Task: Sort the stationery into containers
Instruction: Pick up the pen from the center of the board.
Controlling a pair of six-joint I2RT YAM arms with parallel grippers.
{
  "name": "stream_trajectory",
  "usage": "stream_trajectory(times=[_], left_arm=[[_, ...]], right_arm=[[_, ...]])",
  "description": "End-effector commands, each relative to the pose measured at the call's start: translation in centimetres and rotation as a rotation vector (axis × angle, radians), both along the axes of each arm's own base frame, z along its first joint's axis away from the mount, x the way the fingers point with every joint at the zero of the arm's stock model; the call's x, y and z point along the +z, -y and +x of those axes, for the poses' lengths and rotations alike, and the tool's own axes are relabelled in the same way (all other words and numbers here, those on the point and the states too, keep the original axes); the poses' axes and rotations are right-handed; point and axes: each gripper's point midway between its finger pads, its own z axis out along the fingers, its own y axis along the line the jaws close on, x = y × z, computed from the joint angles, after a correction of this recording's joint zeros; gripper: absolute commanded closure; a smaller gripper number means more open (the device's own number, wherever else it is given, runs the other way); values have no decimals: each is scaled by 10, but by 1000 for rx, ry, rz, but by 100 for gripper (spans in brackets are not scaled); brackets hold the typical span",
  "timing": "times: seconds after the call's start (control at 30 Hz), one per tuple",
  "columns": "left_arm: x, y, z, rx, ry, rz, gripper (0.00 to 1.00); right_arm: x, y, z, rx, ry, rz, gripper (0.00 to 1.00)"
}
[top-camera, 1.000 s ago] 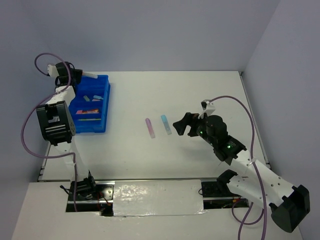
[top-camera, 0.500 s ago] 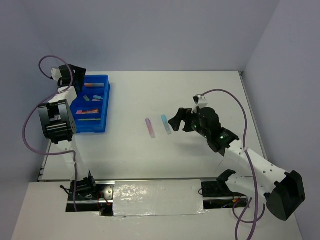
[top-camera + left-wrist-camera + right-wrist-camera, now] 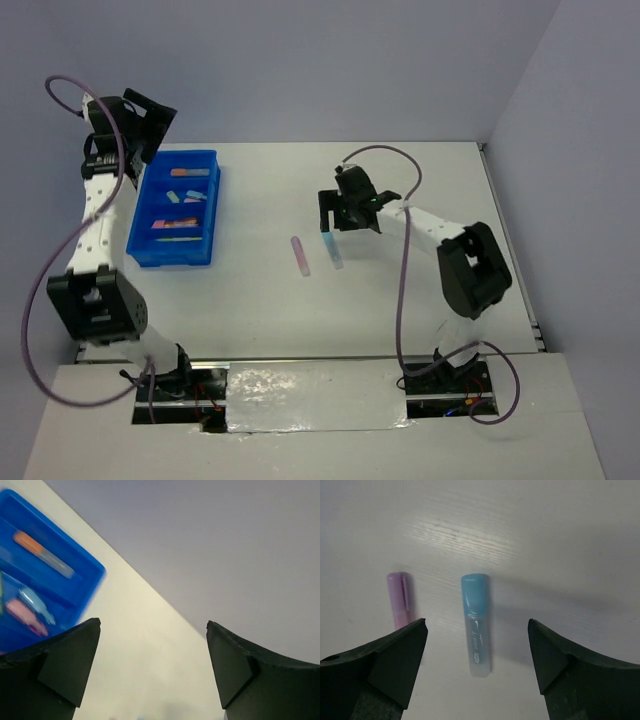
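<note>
Both arms have swung since a second ago. The left gripper (image 3: 148, 110) has lifted away from the tray (image 3: 213, 205) and now hangs beyond its far left corner, near the far left corner of the table (image 3: 260, 310). Its fingers (image 3: 60, 665) are spread wide with nothing between them. The right gripper (image 3: 347, 220) has come in from the right side to the middle of the table, above the far end of the blue marker (image 3: 476, 625).

In the right wrist view, its fingers (image 3: 390, 665) are wide apart, one on each side of the marker and clear of it. The marker lies flat, cap toward the far edge. A purple marker (image 3: 400, 600) lies just left of it, parallel and not touching.

The tray sits by the left edge. An orange marker (image 3: 190, 172) lies crosswise in its farthest compartment, with pale blue and pink pieces in the compartments nearer the arms.
</note>
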Motion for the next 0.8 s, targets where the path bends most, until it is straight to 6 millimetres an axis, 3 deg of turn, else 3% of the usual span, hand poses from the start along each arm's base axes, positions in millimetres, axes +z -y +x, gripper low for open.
stream_trajectory(times=[0.0, 0.03, 0.07, 0.1, 0.13, 0.17, 0.27, 0.37, 0.5, 0.57, 0.67, 0.7, 0.73, 0.77], left_arm=[[-46, 52, -67, -191, -180, 66, 1], [-30, 60, -86, -214, -122, 78, 1], [-32, 68, -92, -237, -93, 83, 1], [-56, 71, -106, -249, -130, 86, 1], [-44, 72, -119, -244, -90, 112, 1], [-51, 71, -127, -243, -110, 121, 1], [-59, 70, -147, -260, -153, 168, 1], [-60, 77, -157, -303, -145, 172, 1], [-61, 80, -167, -324, -133, 193, 1], [-65, 82, -168, -337, -139, 193, 1], [-71, 90, -168, -380, -141, 177, 1], [-73, 96, -168, -407, -138, 169, 1], [-76, 107, -166, -443, -122, 166, 1], [-77, 117, -166, -474, -113, 160, 1]], right_arm=[[-22, 12, -1, 9, -83, -141, 13], [-28, 10, -6, 17, -99, -165, 17], [-33, 9, -9, 18, -108, -177, 18], [-41, 9, -14, 23, -117, -185, 18], [-44, -1, -21, 56, -117, -179, 19], [-52, -1, -29, 68, -131, -187, 19], [-70, -8, -43, 100, -158, -227, 20], [-92, -6, -53, 100, -195, -283, 30], [-107, 0, -66, 77, -248, -284, 51], [-117, 4, -70, 57, -279, -305, 54], [-126, 5, -76, 61, -306, -315, 70], [-125, 4, -77, 64, -304, -304, 93], [-121, 4, -79, 58, -298, -288, 100], [-116, -1, -76, 61, -273, -252, 100]])
